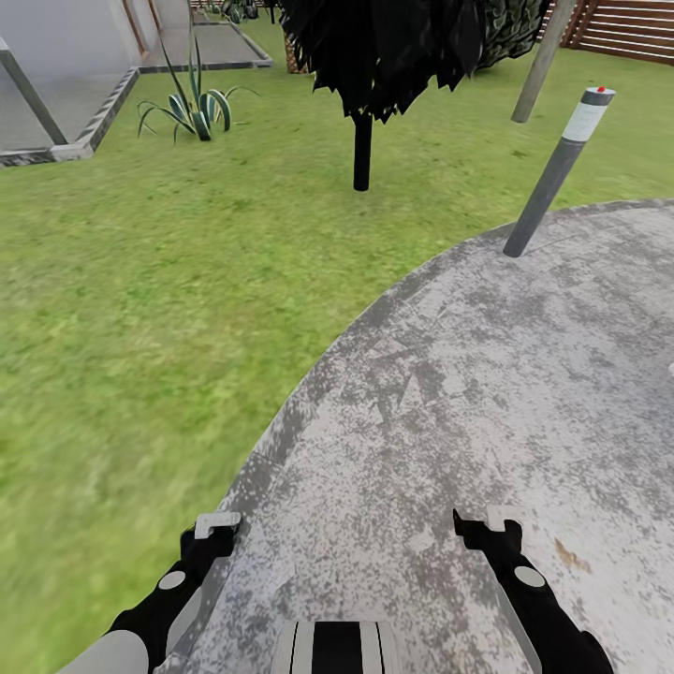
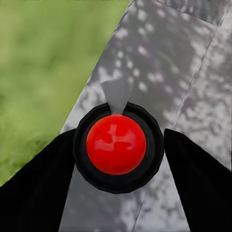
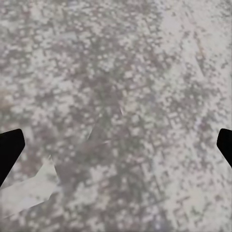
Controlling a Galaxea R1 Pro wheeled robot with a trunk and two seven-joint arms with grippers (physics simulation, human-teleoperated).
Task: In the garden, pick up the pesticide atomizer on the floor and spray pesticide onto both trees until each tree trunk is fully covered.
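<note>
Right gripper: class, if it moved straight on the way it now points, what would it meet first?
Most likely the grey mottled stone patio: the right gripper points at bare paving, fingers apart, nothing between. Depth unclear.

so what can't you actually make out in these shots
- Dark conifer, head view: top cut off by the frame edge.
- Slanted trunk, head view: crown cut off above.
- Left tool, head view: arm hides how its jaws stand.
- Grass, left wrist view: blurred, no detail.
</note>
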